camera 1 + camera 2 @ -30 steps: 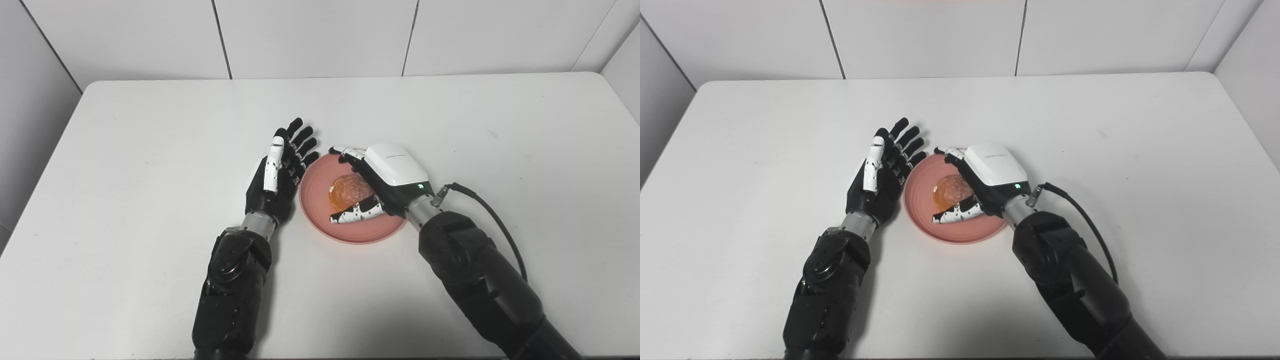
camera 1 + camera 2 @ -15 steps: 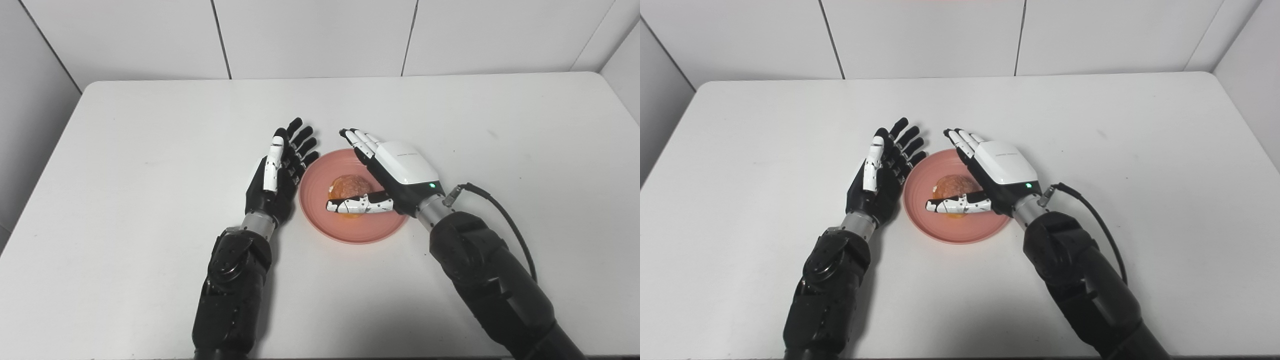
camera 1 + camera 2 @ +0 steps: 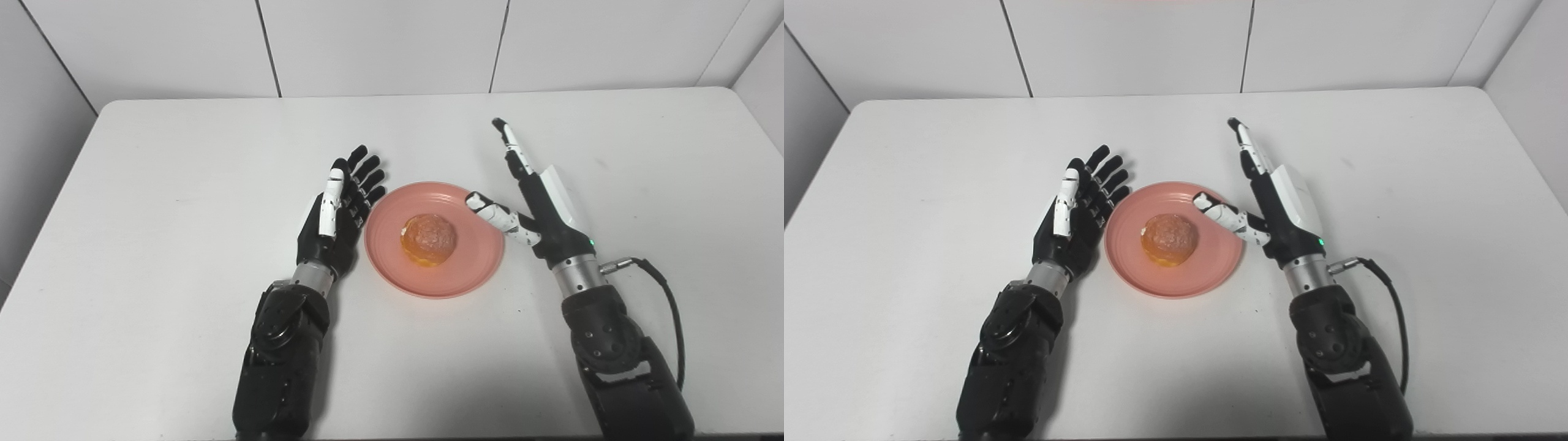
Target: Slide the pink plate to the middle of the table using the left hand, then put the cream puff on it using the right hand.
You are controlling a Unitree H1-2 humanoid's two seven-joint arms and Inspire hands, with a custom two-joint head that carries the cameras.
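Cream puff [image 3: 428, 239] centred on pink plate [image 3: 468, 275], between left hand [image 3: 335, 214] and right hand [image 3: 539, 205]; left splayed, both empty, right thumb over rim.

Bright, even overhead light; soft faint shadows; sharp focus, no glare.

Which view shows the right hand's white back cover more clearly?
The right eye view: the right hand turns more of its white cover toward that camera. In the left eye view the same hand stands nearly edge-on, so only a thin white strip shows.
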